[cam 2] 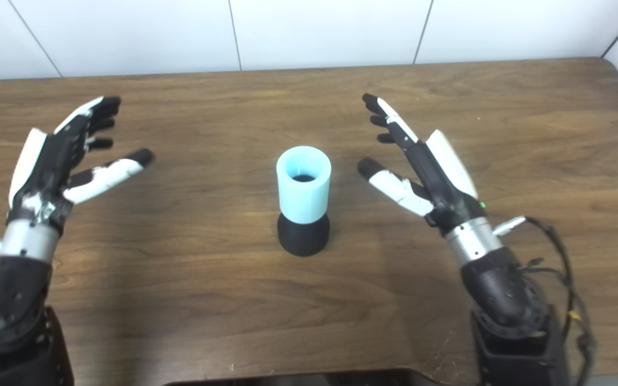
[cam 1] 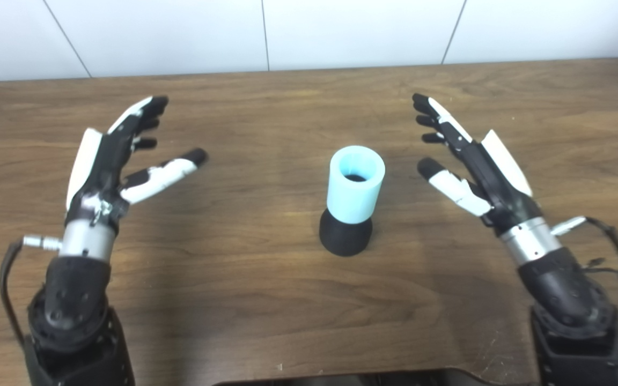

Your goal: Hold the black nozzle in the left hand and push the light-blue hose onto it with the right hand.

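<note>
Brown wooden bench point(cam 1: 234, 300) under white wall panels; light-blue hose point(cam 1: 355, 184) already seated upright on black nozzle point(cam 1: 345, 238) at centre. Left hand point(cam 1: 116, 155) and right hand point(cam 1: 470, 161) both empty, fingers spread, well apart from the pair. Likely light, stiff, smooth plastic; best taken by the nozzle's flared base.
</note>
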Tool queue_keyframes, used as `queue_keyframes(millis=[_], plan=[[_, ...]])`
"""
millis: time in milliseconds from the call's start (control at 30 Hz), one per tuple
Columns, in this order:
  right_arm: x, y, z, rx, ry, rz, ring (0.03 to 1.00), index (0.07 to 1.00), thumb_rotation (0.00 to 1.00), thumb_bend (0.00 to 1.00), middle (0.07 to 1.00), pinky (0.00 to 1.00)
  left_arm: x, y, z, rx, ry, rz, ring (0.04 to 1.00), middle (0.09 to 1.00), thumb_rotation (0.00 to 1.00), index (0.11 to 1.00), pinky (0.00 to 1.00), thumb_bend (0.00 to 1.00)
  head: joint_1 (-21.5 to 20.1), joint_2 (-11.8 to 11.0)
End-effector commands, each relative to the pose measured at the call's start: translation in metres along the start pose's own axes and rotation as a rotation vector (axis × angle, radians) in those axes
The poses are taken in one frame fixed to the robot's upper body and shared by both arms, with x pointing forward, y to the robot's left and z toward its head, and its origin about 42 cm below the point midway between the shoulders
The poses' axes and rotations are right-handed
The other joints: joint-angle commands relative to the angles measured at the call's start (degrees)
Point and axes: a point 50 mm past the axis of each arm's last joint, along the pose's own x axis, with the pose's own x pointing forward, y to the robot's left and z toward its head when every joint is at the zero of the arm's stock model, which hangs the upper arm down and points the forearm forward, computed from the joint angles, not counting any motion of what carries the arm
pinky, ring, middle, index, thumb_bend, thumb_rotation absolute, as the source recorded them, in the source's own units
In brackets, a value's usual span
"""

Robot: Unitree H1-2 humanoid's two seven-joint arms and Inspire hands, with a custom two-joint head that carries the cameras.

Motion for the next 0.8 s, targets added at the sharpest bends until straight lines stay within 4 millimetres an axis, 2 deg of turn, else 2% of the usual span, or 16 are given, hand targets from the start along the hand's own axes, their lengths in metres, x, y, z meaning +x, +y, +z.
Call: queue_keyframes(millis=[0,100,133,233,467,767], plan=[[0.007,-0.001,0.009,0.043,-0.035,-0.055,0.928,0.941,1.0,0.58,0.949,0.81,-0.001,0.002,0.005,-0.082,-0.072,0.012,0.896,0.928,0.69,0.903,0.85,0.64,0.03,-0.08],[0.009,0.008,0.002,0.144,0.008,-0.091,0.938,0.944,1.0,0.6,0.948,0.81,-0.011,-0.001,-0.009,-0.187,-0.056,0.004,0.94,0.946,0.81,0.951,0.95,0.6,0.23,-0.5],[0.01,0.011,-0.001,0.178,0.024,-0.1,0.948,0.949,1.0,0.61,0.952,0.83,-0.014,-0.002,-0.013,-0.223,-0.05,0.009,0.944,0.946,0.87,0.96,0.95,0.58,0.23,-0.5],[0.008,0.017,-0.01,0.222,0.061,-0.112,0.968,0.966,1.0,0.61,0.964,0.88,-0.022,-0.007,-0.023,-0.3,-0.044,0.028,0.978,0.965,0.98,0.985,0.99,0.57,0.23,-0.86],[0.0,0.025,-0.031,0.24,0.101,-0.132,0.966,0.984,1.0,0.54,0.977,0.89,-0.034,-0.012,-0.046,-0.325,-0.031,0.023,1.0,1.0,1.0,1.0,1.0,0.6,0.31,-1.3],[-0.015,0.029,-0.05,0.289,0.099,-0.151,0.991,0.982,1.0,0.58,0.996,0.93,-0.045,-0.016,-0.062,-0.301,-0.006,0.015,1.0,1.0,1.0,1.0,1.0,0.65,0.97,-1.91]])
